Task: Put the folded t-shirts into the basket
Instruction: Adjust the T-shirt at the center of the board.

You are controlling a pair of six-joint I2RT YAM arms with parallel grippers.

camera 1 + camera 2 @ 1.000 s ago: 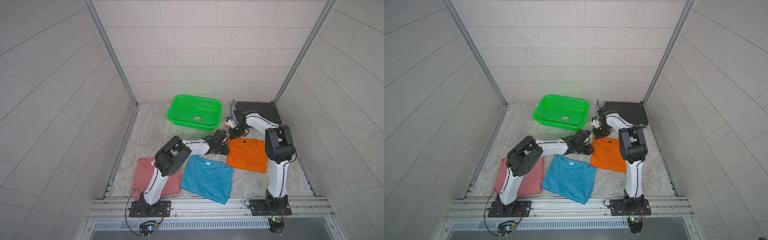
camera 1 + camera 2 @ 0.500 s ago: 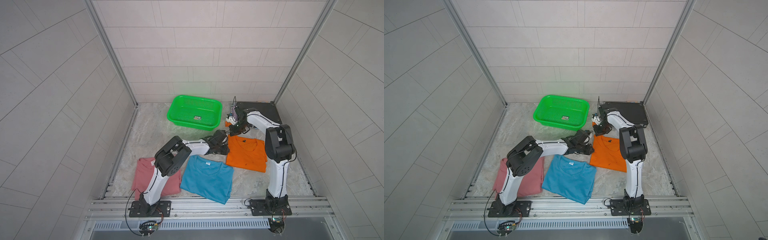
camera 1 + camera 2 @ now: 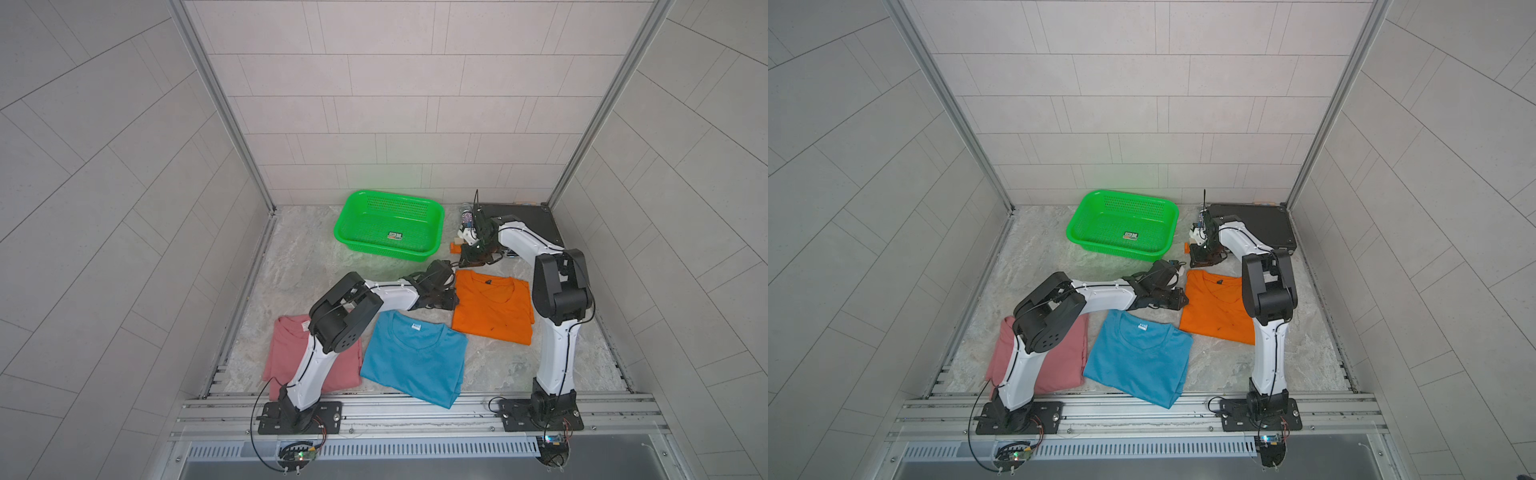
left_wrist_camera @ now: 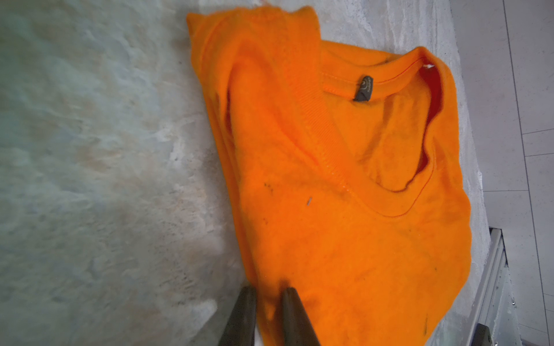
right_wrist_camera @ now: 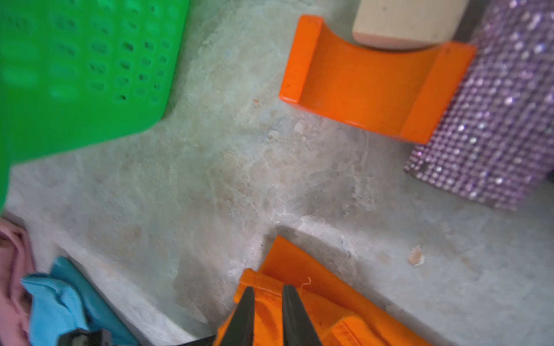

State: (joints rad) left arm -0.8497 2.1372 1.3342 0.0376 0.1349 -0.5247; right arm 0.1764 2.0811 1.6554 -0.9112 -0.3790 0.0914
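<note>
The orange t-shirt (image 3: 494, 316) (image 3: 1217, 311) lies folded flat at the right of the floor. My left gripper (image 3: 454, 301) (image 4: 268, 295) is shut on its left edge (image 4: 344, 209), with cloth pinched between the fingers. My right gripper (image 3: 467, 266) (image 5: 268, 292) stands open by a narrow gap over the shirt's far left corner (image 5: 329, 314). The sky blue t-shirt (image 3: 415, 357) and the pink t-shirt (image 3: 286, 353) lie flat at the front, and the left arm covers part of the pink one. Behind them stands the green basket (image 3: 374, 245) (image 5: 75, 60), empty.
A black flat case (image 3: 528, 220) lies in the back right corner. An orange curved block (image 5: 359, 84), a sparkly purple object (image 5: 494, 119) and a pale wooden piece (image 5: 404, 24) sit between the basket and the case. Tiled walls close in three sides.
My right gripper's jaws have parted a little from shut and it has shifted slightly at the orange shirt's far corner. The left gripper keeps its hold and has barely moved.
</note>
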